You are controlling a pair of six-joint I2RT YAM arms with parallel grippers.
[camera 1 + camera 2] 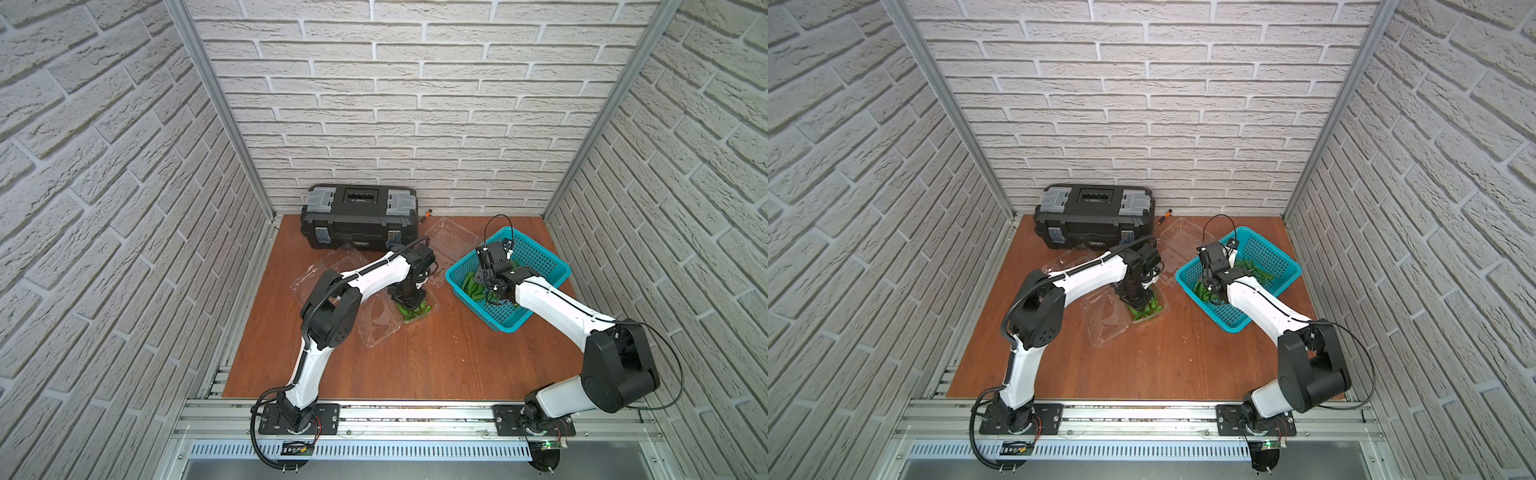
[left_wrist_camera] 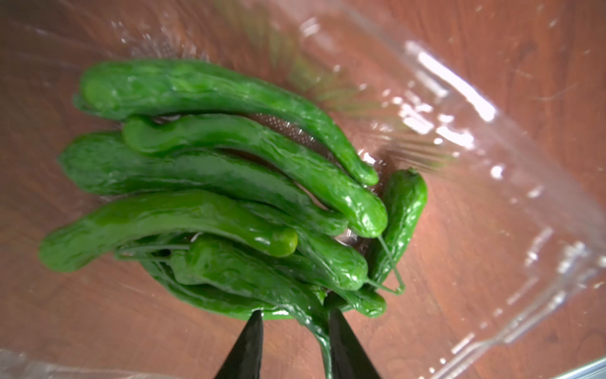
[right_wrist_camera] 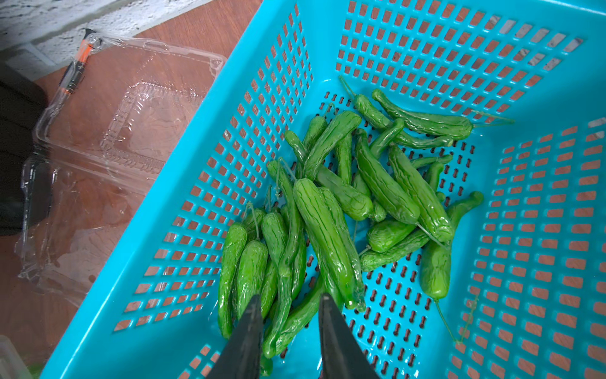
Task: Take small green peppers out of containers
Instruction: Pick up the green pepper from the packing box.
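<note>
Glossy bright-green small green peppers (image 2: 213,197), slender, curved, w/ thin stems, heaped in clear container (image 2: 459,98) at mid bench (image 1: 415,353); more lie in teal basket (image 3: 229,131) at right. L gripper (image 2: 292,316) fingers apart, one pepper's thin end btwn them. R gripper (image 3: 290,298) fingers apart just over basket heap, gripping nothing.

We see glossy green peppers (image 2: 210,170), a teal grid-perforated basket (image 3: 328,49) at two o'clock, a black, grey-latched toolbox (image 1: 359,216) at eleven o'clock.
</note>
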